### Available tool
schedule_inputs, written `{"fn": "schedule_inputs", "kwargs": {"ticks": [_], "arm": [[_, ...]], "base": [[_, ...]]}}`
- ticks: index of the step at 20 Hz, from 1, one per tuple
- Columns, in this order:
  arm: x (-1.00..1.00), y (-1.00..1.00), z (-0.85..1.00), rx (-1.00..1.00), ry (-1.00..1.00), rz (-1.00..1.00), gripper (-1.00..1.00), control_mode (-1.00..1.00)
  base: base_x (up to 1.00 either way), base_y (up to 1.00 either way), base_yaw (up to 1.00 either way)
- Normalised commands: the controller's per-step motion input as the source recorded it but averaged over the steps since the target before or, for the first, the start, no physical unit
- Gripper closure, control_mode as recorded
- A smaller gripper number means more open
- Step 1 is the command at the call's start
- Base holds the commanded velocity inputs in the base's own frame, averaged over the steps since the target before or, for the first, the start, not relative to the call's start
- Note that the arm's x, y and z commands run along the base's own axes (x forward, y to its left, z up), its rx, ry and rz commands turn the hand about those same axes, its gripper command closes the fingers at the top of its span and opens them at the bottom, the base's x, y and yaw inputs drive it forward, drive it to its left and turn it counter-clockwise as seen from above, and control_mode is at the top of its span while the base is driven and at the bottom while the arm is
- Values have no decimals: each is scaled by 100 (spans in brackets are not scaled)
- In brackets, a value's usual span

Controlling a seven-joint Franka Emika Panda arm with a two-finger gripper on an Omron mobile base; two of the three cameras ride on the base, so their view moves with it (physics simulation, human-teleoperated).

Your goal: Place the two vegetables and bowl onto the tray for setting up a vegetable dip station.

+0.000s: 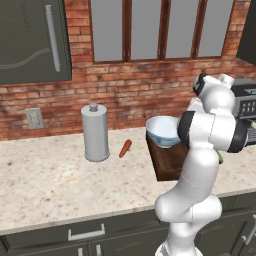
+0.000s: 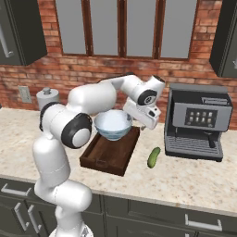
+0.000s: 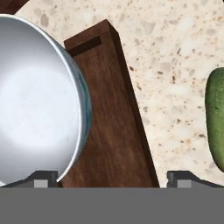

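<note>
With the bowl (image 2: pixel 113 124) seated at the tray's (image 2: pixel 107 159) far end, lift the wide-open, empty gripper (image 3: pixel 111 177) clear, then reach the cucumber (image 2: pixel 153 157) beside the tray's right rim.

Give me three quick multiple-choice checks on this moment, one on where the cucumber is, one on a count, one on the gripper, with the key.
1. Where does the cucumber lie?
A. On the counter between the tray and the coffee machine
B. Inside the bowl
C. Beside the grey canister

2. How many of the two vegetables are on the tray?
A. Two
B. One
C. None

3. How is the gripper?
A. Shut on the carrot
B. Open, holding nothing
C. Shut on the bowl's rim

Key: 1 A, it rests on bare counter right of the tray. 2 C, the carrot lies on the counter by the canister and the cucumber beside the tray; the bowl sits over the tray. 3 B, the fingertips stand wide apart with tray wood between them.
</note>
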Motion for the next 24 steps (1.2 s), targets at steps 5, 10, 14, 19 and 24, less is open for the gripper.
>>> {"fn": "schedule_inputs", "kwargs": {"ticks": [5,10,14,19,24], "arm": [[-48,-16,18,-8,0,0,-100,-100],[-55,-9,2,-17,-2,3,-100,-100],[-52,-1,-5,-20,-6,6,-100,-100],[-44,-2,-10,-16,-6,8,-100,-100],[-36,-15,-7,-2,-1,9,-100,-100]], "base": [[0,0,0],[0,0,0],[0,0,0],[0,0,0],[0,0,0]]}}
